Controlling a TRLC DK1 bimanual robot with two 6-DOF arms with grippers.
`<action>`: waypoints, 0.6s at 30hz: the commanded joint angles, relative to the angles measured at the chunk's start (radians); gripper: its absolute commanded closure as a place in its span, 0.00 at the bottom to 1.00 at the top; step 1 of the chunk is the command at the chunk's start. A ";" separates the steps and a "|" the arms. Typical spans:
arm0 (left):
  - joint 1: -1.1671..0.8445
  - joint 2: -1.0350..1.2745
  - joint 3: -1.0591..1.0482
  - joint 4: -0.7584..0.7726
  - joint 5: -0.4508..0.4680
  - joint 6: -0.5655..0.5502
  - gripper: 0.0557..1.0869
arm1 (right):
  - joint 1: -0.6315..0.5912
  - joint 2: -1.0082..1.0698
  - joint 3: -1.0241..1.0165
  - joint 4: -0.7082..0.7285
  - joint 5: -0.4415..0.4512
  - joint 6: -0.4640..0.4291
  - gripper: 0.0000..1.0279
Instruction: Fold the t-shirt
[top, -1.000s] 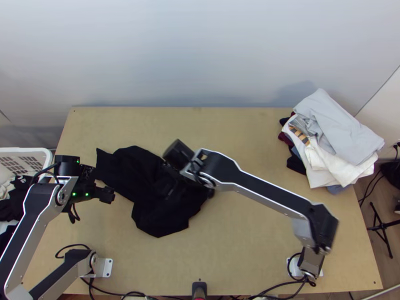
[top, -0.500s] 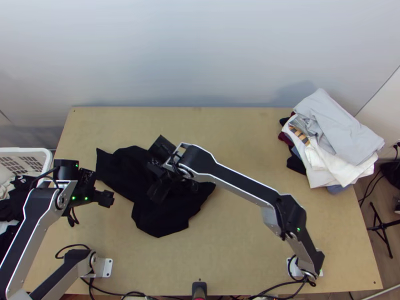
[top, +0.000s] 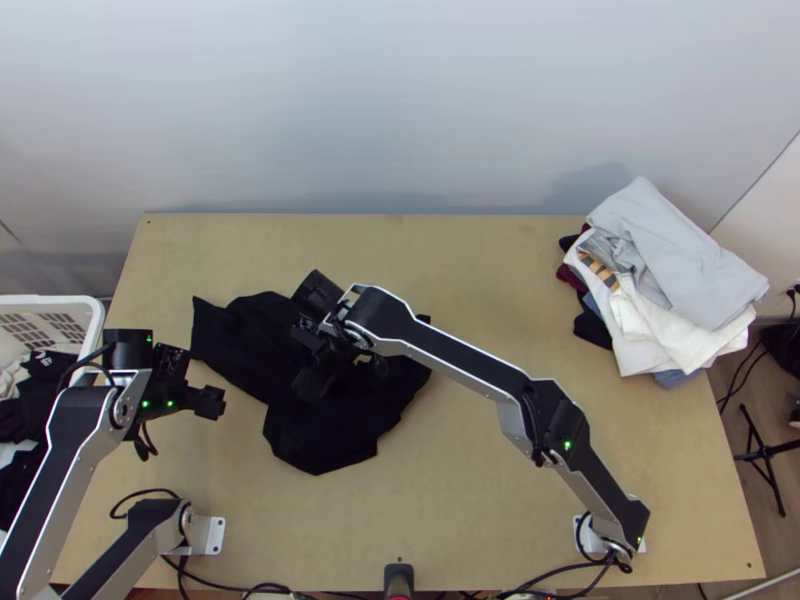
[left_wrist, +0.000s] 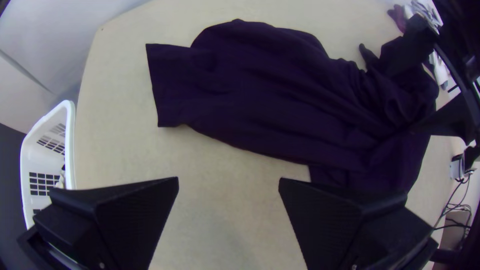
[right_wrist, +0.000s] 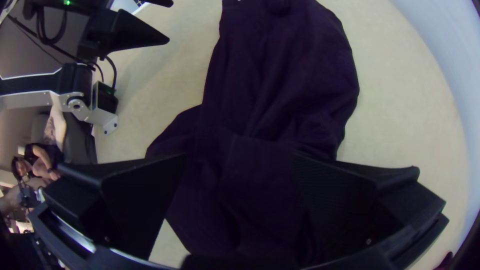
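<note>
Black t-shirt (top: 320, 440) lies rumpled on the counter (top: 480, 510), left of middle in the top view. Right gripper (top: 345, 378) over it, jaws spread wide, cloth visible between them. Left gripper (top: 208, 402) beside the shirt, jaws spread, bare counter between. Folded clothes (top: 680, 270) at the counter's right edge.

right tool (top: 342, 378) shifted left, left tool (top: 209, 403) slightly
</note>
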 joint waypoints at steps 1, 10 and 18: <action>0.007 0.029 0.017 0.012 0.001 0.005 0.05 | -0.004 0.041 0.010 0.000 0.071 -0.026 0.07; 0.010 0.034 -0.001 0.029 0.001 0.002 0.05 | -0.007 0.050 0.004 0.026 0.100 -0.068 0.57; 0.012 0.040 -0.001 0.039 0.001 0.024 0.05 | 0.005 -0.125 -0.007 -0.026 0.102 -0.135 0.97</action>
